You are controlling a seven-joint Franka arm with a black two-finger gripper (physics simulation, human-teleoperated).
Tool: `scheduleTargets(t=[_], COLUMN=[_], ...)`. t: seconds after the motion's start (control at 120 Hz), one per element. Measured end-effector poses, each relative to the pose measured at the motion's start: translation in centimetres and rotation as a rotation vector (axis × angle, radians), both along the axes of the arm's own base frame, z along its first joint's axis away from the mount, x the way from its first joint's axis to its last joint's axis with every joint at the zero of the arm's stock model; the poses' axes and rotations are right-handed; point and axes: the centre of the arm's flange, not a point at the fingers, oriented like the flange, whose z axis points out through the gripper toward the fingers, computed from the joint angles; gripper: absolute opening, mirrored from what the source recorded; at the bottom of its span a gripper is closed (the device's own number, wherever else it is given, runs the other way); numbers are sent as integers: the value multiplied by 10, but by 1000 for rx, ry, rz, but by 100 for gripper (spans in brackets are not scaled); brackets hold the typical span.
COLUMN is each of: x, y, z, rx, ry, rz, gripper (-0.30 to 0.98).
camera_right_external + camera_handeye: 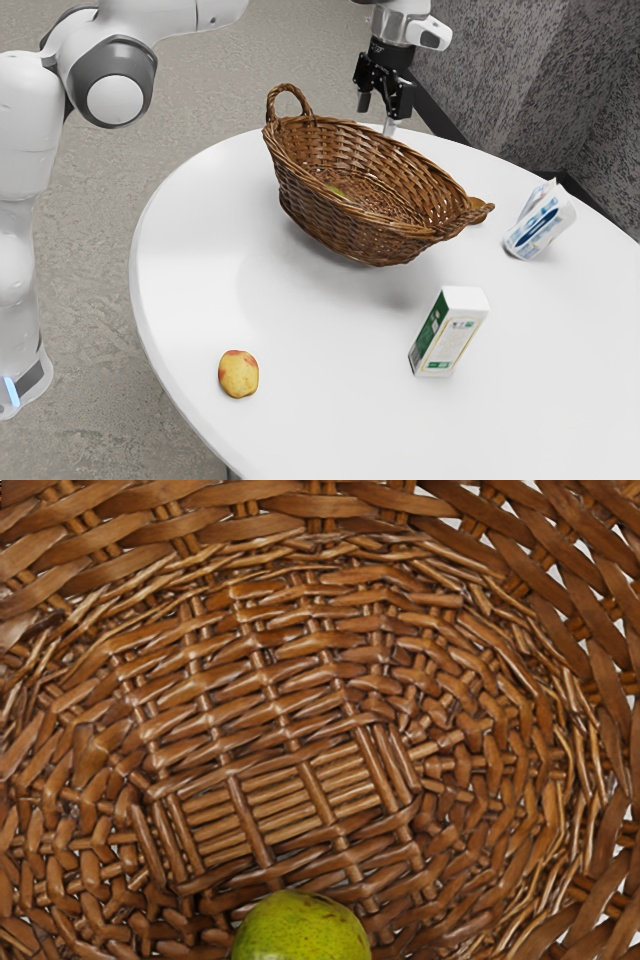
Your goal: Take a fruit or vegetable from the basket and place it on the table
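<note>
1. Okay, pre-grasp step: gripper (381, 106) raised, fingers apart, nothing held.
2. Green fruit (302, 930) inside basket (350, 232), on its floor.
3. Next probably: center over fruit, lower, close.

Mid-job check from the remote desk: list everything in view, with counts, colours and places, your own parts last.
Green fruit: one, green, inside the basket
Basket: one, brown wicker, on the table
Mottled fruit: one, yellow and red, near the table's edge
Box: one, white and green, on the table
Package: one, white and blue, beyond the box
Rounded item: one, brown, partly behind the basket's handle
Table: one, white
Floor: grey
Walls: grey
Arm: one, white and grey
End effector: one, black, open
</note>
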Motion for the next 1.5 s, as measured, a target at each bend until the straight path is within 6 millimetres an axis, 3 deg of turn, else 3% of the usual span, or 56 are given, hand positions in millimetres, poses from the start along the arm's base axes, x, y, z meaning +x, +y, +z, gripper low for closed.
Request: scheduleTargets(t=[0.267, 0.283, 0.333, 0.367, 0.417, 0.483, 0.55, 0.692, 0.917, 1.267, 1.5], x=[0, -1, -15, -25, -34, -37, -36, -29, -64, -37, -27], y=[7, 8, 7, 9, 7, 7, 7, 9, 9, 34, 26], z=[-1, 5, 51, 72, 85, 87, 78, 36, -20, -69, -96], rx=[-21, -21, -8, -2, -2, -6, -13, -34, -43, 59, 39], ry=[-3, -12, -92, -123, -136, -126, -94, 14, 39, -75, -81], rz=[16, 17, 19, 23, 23, 22, 23, 25, 26, 62, 42], gripper=[69, 69, 69, 69, 69, 69, 69, 69, 69, 69, 69])
